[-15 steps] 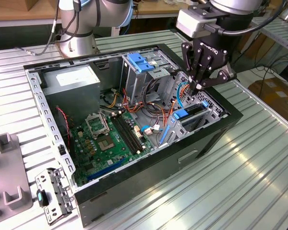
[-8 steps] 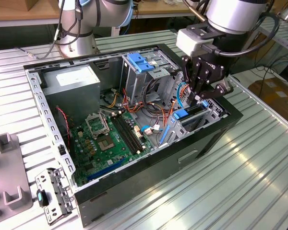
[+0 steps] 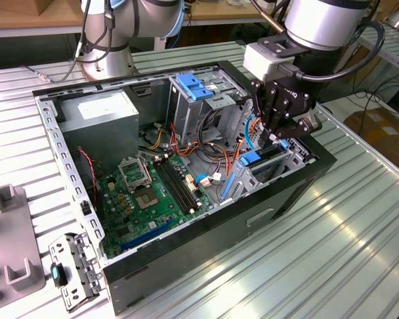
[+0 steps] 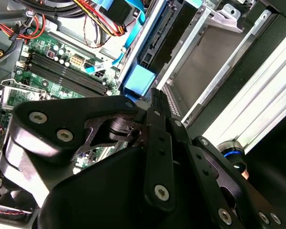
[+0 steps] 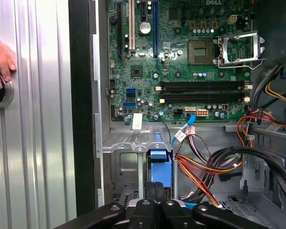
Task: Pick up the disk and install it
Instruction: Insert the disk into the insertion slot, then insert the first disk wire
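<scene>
The disk (image 3: 259, 158) is slotted into the metal drive cage (image 3: 291, 159) inside the open computer case (image 3: 186, 266), on the exterior view's right, with its blue frame end toward the motherboard (image 3: 143, 193). The gripper (image 3: 277, 136) hangs just above the disk, beside that blue end, its 2 fingers clenched together with nothing between them. In the first wrist view a hand (image 5: 1, 59) rests on the ribbed table (image 5: 38, 143) outside the case
</scene>
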`<state>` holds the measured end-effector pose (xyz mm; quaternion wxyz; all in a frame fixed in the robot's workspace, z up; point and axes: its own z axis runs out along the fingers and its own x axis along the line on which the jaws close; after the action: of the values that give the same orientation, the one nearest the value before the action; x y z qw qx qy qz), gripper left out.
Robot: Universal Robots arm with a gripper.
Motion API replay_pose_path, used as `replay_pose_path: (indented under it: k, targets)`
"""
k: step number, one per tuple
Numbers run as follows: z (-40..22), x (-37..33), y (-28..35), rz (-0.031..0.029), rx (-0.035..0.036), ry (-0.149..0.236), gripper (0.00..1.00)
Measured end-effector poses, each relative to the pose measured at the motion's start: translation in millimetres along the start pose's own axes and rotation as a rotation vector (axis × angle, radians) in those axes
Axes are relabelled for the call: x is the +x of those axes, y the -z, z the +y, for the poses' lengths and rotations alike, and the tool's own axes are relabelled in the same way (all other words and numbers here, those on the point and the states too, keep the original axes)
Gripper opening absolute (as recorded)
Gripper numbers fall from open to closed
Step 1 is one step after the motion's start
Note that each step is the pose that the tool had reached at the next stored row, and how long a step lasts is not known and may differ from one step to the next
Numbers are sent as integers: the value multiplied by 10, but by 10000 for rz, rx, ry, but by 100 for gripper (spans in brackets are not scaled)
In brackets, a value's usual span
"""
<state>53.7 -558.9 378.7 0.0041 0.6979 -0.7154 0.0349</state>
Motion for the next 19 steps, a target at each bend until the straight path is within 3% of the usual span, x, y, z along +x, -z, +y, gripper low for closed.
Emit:
replay_pose_path:
  k: [19]
  targets:
    - [-51,-1,-3,0,0,5,11]
